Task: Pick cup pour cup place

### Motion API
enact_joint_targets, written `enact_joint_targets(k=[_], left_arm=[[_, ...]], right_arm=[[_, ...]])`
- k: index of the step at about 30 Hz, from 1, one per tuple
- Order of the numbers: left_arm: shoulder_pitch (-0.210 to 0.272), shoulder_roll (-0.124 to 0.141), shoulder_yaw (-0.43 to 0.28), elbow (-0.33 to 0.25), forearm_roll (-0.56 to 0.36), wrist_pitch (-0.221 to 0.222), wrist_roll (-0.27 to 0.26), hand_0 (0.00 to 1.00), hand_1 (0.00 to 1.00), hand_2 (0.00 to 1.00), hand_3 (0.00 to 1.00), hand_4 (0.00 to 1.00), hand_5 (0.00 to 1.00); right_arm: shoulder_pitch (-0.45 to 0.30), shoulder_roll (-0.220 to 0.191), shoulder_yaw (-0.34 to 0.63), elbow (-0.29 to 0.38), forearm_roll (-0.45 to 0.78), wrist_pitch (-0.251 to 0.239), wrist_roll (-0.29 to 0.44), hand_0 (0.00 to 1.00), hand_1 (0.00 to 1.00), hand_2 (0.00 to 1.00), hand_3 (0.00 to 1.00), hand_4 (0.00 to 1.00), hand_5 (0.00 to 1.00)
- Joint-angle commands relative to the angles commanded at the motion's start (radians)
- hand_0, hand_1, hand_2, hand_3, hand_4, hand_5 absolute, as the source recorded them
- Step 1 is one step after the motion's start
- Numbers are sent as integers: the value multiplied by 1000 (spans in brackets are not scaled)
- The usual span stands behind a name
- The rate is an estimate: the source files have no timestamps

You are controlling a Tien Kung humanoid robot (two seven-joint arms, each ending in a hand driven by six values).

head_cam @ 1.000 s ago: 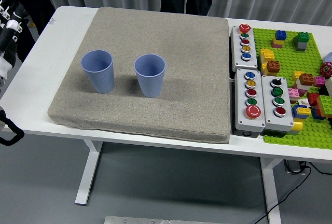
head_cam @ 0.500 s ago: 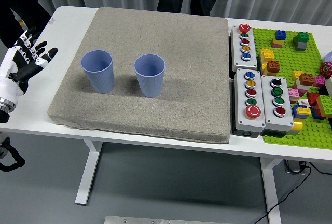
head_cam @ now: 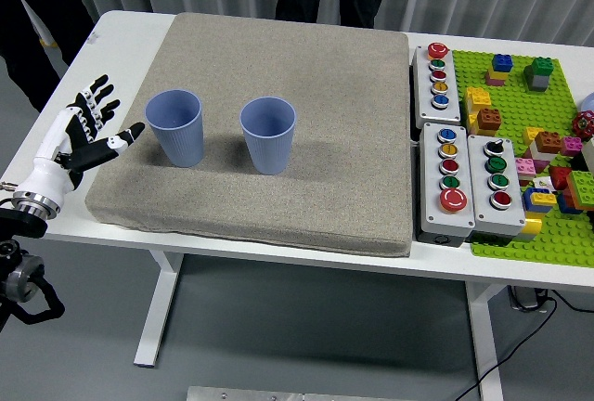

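We have one view only, from high on our side, looking forward and down over the table [head_cam: 278, 252], its near edge crossing low in frame.

cups [head_cam: 174, 126]: 2 | button boxes [head_cam: 439, 76]: 3 | mat [head_cam: 343, 95]: 1 | green baseplate [head_cam: 557, 104]: 1 | robot hand [head_cam: 82, 139]: 1

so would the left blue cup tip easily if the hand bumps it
Probably yes: the left blue cup is tall, narrows toward its base and stands on the soft grey mat. It looks like thin plastic, so likely light and easily shoved. The open left hand beside it should close gently.
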Motion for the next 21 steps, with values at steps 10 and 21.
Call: enact_joint_targets(k=[10,21], left_arm=[[-3,-25,12,47,-5,1,-6,998,975,998,998,882,206],[-10,-51,21,75,34,-1,2,998,981,998,998,892,222]], right_arm=[[1,3,-14,0,17,-2,0,673,634,559,564,2,96],[-3,6,-18,0,21,-3,0,673,634,559,564,2,94]])
